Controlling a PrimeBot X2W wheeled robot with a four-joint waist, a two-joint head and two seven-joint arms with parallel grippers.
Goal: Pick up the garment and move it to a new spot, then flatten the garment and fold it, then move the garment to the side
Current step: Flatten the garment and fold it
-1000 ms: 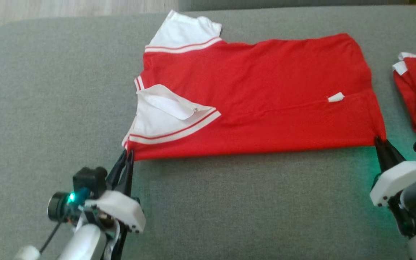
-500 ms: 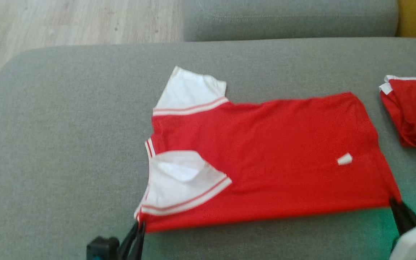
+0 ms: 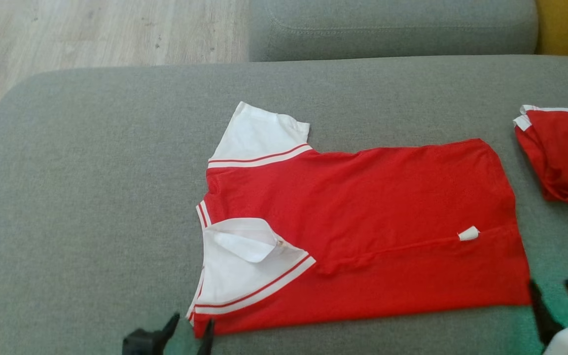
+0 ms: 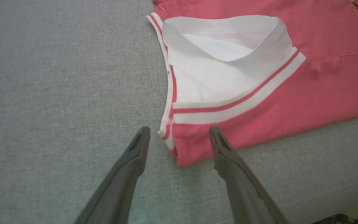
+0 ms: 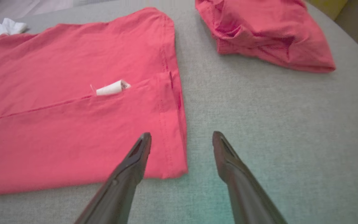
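Now folded lengthwise on the grey cushion point(image 3: 91, 197), the red garment point(image 3: 387, 207) has each near corner between spread fingers of the left gripper point(image 3: 190, 323) and right gripper point(image 3: 550, 286); a careless retreat could snag a hem, undoing the fold.

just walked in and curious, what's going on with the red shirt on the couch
A two-armed robot is partway through folding a red shirt on a grey couch cushion. The shirt lies flat, its near white sleeve folded onto the body. The left gripper sits at the near sleeve-end corner and the right gripper at the near hem corner, both jaws open, holding nothing. Another red garment lies bunched to the right.
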